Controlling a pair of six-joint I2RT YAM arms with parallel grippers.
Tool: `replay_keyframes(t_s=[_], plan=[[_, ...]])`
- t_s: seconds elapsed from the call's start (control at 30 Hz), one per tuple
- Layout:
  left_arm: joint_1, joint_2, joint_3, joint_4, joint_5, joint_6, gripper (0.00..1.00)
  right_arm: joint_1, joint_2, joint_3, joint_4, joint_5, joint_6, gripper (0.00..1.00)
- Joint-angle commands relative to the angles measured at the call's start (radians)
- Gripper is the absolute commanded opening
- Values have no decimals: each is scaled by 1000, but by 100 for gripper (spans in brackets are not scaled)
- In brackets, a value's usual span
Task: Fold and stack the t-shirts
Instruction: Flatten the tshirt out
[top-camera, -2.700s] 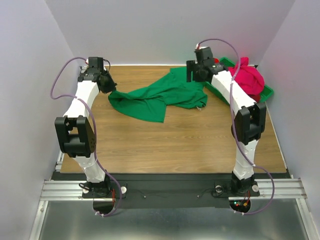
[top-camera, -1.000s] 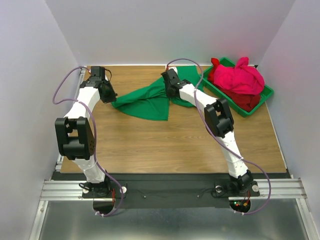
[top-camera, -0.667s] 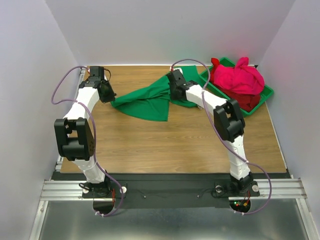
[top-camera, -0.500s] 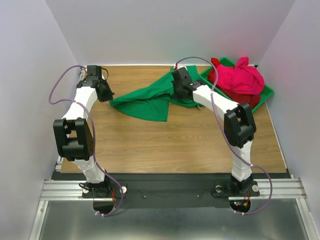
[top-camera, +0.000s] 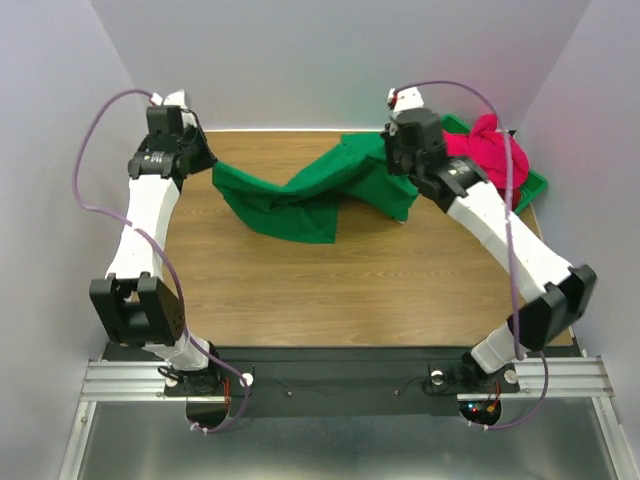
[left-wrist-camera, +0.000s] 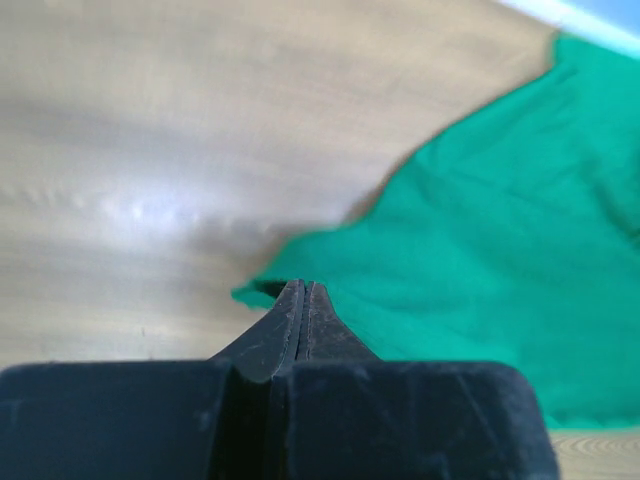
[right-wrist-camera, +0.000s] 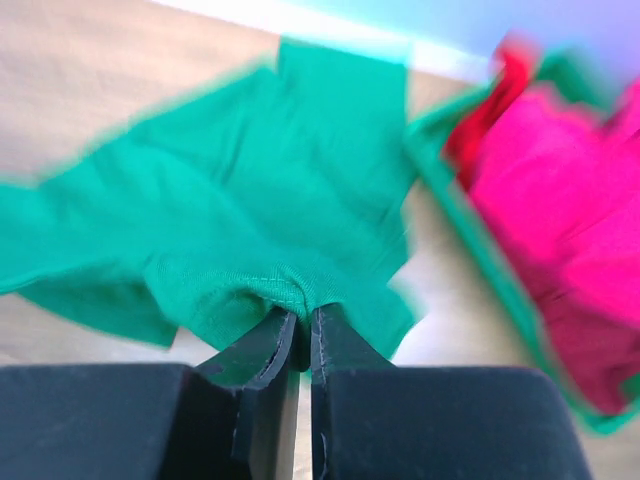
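Observation:
The green t-shirt (top-camera: 300, 195) hangs between my two grippers, and its middle sags onto the wooden table (top-camera: 340, 290). At the back left my left gripper (top-camera: 200, 160) is shut on one corner of it; in the left wrist view the jaws (left-wrist-camera: 303, 287) are pressed together at the edge of the green t-shirt (left-wrist-camera: 500, 230). My right gripper (top-camera: 400, 165) pinches a stitched hem fold of the green t-shirt (right-wrist-camera: 300, 180) between nearly closed jaws (right-wrist-camera: 303, 312). A pink t-shirt (top-camera: 490, 150) is piled over a darker red one (right-wrist-camera: 580, 340) in the bin.
The rigid green bin (top-camera: 535, 185) sits at the back right corner, just behind my right arm, and its near wall (right-wrist-camera: 470, 230) shows close to the lifted shirt. Bare wood lies in front of the shirt. Walls close in the table on three sides.
My right gripper has closed on the green shirt's hem and carried it up and to the right. The left gripper has risen with its corner, but the shirt still sags.

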Motion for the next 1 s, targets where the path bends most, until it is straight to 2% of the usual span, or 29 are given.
replay_keyframes(t_s=[0.0, 0.1, 0.3, 0.4, 0.47, 0.57, 0.67, 0.73, 0.97], plan=[[5, -137, 128, 94, 58, 47, 0, 2, -151, 113, 15, 61, -204, 5], [5, -180, 156, 95, 86, 21, 0, 2, -231, 146, -17, 1, -235, 11], [5, -231, 16, 123, 127, -33, 0, 2, -277, 62, -27, 13, -284, 24], [3, -198, -36, 89, 140, -45, 0, 1, -200, -18, -25, 56, -235, 45], [5, -160, -67, 63, 147, -42, 0, -1, -121, -44, -23, 114, -177, 65], [5, -129, -120, 59, 146, -40, 0, -1, -49, -61, -27, 66, -53, 68], [5, -115, -176, 80, 144, -37, 0, -1, -27, -93, -22, -123, 24, 71], [5, -100, -194, 88, 147, -34, 0, 2, -4, -147, -22, -183, 61, 71], [5, -83, -249, 111, 169, -20, 0, 2, -41, -328, -23, -203, 110, 72]])
